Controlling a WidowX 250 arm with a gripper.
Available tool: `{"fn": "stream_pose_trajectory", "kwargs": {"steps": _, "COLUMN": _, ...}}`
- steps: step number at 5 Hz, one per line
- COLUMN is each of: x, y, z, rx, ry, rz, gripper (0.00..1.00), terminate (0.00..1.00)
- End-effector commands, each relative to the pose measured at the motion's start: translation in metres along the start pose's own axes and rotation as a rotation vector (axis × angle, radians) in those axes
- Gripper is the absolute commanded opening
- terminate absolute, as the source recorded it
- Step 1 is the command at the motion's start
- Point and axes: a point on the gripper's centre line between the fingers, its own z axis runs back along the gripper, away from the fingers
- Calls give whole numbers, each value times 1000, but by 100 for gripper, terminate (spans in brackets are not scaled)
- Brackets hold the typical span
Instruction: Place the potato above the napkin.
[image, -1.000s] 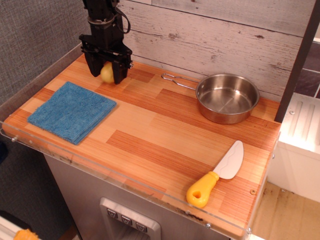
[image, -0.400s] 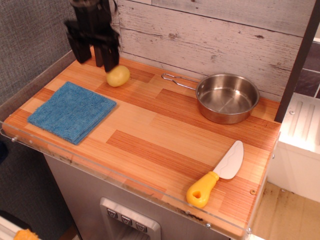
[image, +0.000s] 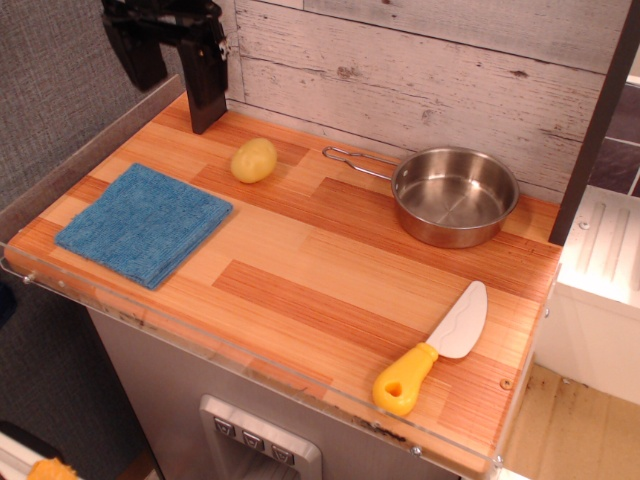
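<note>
One potato (image: 254, 160) lies loose on the wooden counter (image: 300, 250), just past the far right corner of the one blue napkin (image: 143, 222) and apart from it. The single gripper (image: 172, 70) hangs above the back left corner with its two fingers spread wide and nothing between them. To the right sit one steel pan (image: 452, 195) and, near the front edge, one yellow-handled knife (image: 430, 350).

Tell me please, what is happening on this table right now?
The gripper is open and raised at the back left corner, holding nothing. The potato lies free on the wooden table, beyond the far right corner of the blue napkin. A pan and a knife lie untouched on the right.
</note>
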Motion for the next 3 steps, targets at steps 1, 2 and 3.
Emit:
{"fn": "stream_pose_trajectory", "kwargs": {"steps": 1, "x": -18, "y": -28, "z": 16, "rx": -6, "ry": -14, "rz": 15, "gripper": 100, "terminate": 0}}
{"fn": "stream_pose_trajectory", "kwargs": {"steps": 2, "x": -18, "y": -28, "z": 16, "rx": -6, "ry": -14, "rz": 15, "gripper": 100, "terminate": 0}}
{"fn": "stream_pose_trajectory", "kwargs": {"steps": 3, "x": -18, "y": -28, "z": 16, "rx": -6, "ry": -14, "rz": 15, "gripper": 100, "terminate": 100}}
